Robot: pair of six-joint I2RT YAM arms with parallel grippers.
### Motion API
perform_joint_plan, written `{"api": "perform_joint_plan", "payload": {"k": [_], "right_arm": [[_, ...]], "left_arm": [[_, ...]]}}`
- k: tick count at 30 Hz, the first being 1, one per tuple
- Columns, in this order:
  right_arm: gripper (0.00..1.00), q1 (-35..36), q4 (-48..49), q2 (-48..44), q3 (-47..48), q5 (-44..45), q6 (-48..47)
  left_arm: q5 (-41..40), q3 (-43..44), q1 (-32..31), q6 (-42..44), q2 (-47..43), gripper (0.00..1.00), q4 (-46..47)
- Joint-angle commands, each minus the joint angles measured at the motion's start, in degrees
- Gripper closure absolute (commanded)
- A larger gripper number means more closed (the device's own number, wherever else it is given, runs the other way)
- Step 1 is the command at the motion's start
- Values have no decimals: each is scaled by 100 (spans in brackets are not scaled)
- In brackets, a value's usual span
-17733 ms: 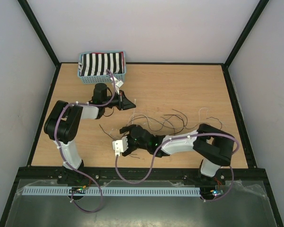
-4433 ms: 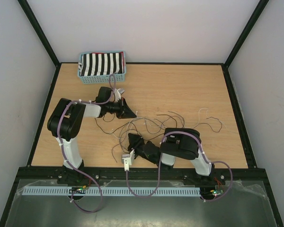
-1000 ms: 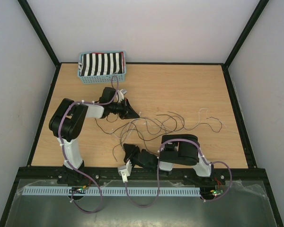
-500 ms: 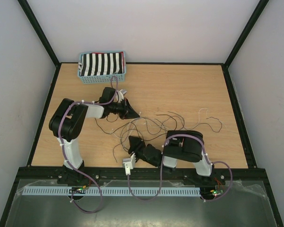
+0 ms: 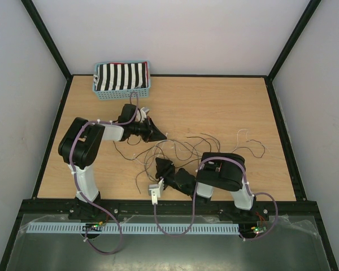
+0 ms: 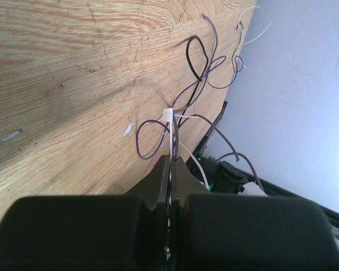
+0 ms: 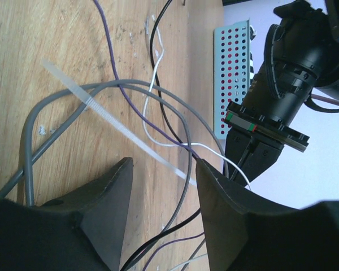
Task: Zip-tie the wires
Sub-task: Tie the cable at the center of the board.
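Centrally on the tabletop (image 5: 226, 107), the wires (image 5: 181, 148) sprawl in loose loops. The left gripper (image 6: 170, 165) is pressed together, pinching a few strands at the upper-left end of the tangle. The right gripper (image 7: 164, 164) stands spread above the wires, and a pale zip tie (image 7: 116, 131) lies across them just ahead of its fingers.

Right gripper (image 5: 161, 165) crept forward toward wires (image 5: 187, 148), jaws drawn closer together; right elbow (image 5: 223, 169) swung rightward.
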Motion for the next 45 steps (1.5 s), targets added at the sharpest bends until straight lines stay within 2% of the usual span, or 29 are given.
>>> {"api": "perform_joint_plan", "payload": {"k": [1,28,39,45], "right_arm": [[40,-13,563,-17,-18,-197,145],[42,179,773,511,342,-5,-193],[46,412,720,591,435,21,-268],[53,426,540,568,426,8,-383]], "left_arm": [[-13,0,21,-187,-20,100,45],[-66,-13,-57,-404,-126,100,45],[-98,-15,-102,-437,-147,100,54],[-123,-17,-102,-425,-119,100,56]]}}
